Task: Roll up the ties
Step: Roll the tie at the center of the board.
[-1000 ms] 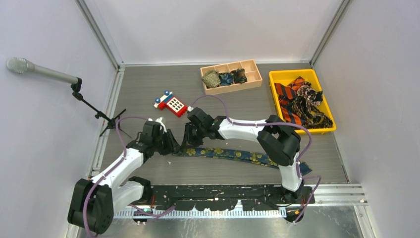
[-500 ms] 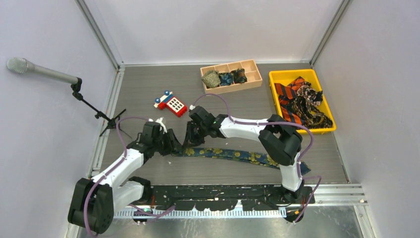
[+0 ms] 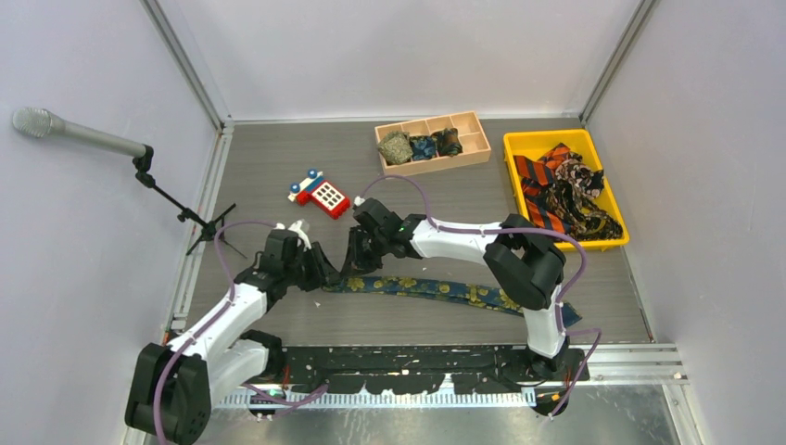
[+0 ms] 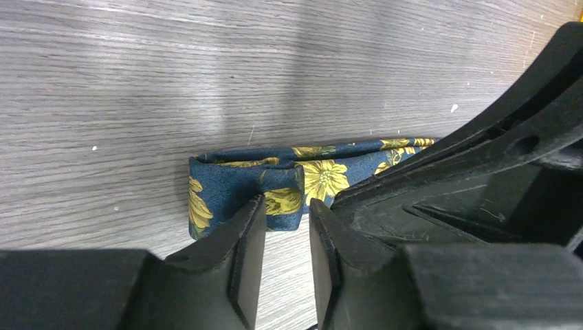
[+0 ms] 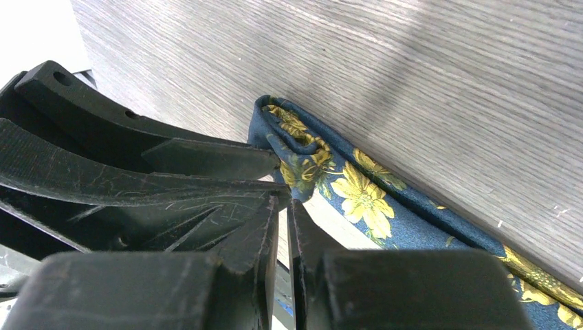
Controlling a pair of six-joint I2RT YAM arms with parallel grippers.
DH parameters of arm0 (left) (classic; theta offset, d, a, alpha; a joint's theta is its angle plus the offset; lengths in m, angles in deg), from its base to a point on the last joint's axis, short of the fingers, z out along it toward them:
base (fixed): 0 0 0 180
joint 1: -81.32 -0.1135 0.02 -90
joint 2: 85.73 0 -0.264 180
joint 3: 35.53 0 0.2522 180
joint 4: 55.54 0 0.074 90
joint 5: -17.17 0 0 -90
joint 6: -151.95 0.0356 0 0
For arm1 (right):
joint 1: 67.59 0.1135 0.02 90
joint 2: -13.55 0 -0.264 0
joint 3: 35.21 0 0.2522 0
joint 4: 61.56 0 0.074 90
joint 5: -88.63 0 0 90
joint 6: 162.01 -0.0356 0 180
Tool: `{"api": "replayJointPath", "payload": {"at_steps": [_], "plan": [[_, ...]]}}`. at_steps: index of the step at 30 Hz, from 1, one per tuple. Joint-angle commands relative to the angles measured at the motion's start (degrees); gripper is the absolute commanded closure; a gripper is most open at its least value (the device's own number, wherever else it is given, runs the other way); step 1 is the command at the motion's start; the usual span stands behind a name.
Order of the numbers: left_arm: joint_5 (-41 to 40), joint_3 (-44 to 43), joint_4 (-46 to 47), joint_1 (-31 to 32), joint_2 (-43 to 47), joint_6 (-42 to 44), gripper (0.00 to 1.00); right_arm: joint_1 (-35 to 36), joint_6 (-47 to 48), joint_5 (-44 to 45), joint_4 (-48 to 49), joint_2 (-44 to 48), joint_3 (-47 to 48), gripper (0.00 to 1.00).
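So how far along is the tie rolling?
Done: three coiled ties in the wooden tray. In hand: the navy tie, only its left end folded, pinched by the right gripper, left gripper open beside it. Left: rolling its flat length, plus the pile in the yellow bin.

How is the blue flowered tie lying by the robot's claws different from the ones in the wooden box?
The navy tie lies stretched out long, with only its left end folded over; the three ties in the wooden box are small tight bundles. The navy tie rests directly on the table; the three ties sit side by side inside the box. All four are patterned fabric.
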Motion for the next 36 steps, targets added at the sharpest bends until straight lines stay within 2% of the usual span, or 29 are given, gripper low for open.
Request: {"api": "replayJointPath", "payload": {"at_steps": [1, 4, 12, 36], "plan": [[2.4, -0.18, 2.15, 0.29, 1.82, -0.82, 0.71, 0.56, 0.38, -0.35, 2.44, 1.77, 0.53, 0.84], [2.41, -0.11, 2.02, 0.21, 2.04, -0.93, 0.76, 0.58, 0.25, -0.54, 2.6, 1.57, 0.55, 0.84], [2.31, 0.0, 2.07, 0.22, 1.38, -0.83, 0.99, 0.65, -0.36, -1.31, 3.37, 0.62, 0.86, 0.84], [3.1, 0.71, 1.94, 0.23, 3.67, -0.42, 1.0, 0.98, -2.88, -3.02, 6.86, -5.36, 2.74, 0.84]]}}
